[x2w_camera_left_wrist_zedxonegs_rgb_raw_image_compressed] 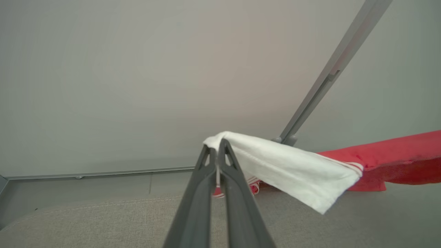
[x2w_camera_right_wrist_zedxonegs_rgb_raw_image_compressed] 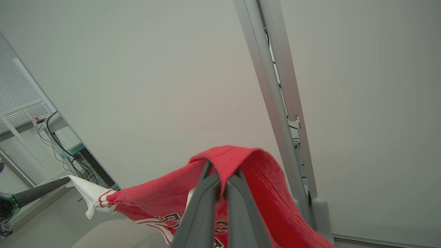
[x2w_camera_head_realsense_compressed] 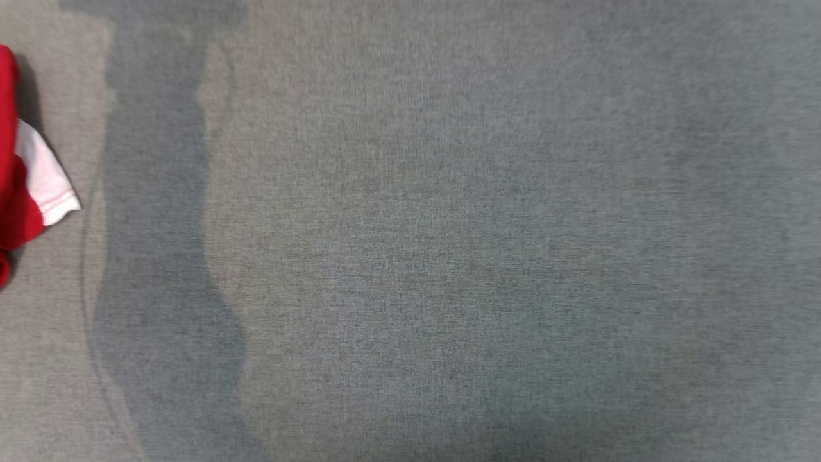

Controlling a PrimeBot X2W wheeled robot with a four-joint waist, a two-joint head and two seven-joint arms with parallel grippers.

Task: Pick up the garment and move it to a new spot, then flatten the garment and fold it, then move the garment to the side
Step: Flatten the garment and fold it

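Left gripper [x2w_camera_left_wrist_zedxonegs_rgb_raw_image_compressed: 215, 148] has its fingers pressed together on the white sleeve [x2w_camera_left_wrist_zedxonegs_rgb_raw_image_compressed: 293, 168] of the garment [x2w_camera_head_realsense_compressed: 16, 192], pinching it right at the hem. Right gripper [x2w_camera_right_wrist_zedxonegs_rgb_raw_image_compressed: 222, 175] is clamped on a red fold, with cloth draped over its tips. The garment hangs stretched between the two, out towards the back of the grey fabric surface [x2w_camera_head_realsense_compressed: 449, 256]. Its lower part may be brushing that surface, though that's hard to tell. A grey metal post [x2w_camera_right_wrist_zedxonegs_rgb_raw_image_compressed: 275, 103] rises behind.
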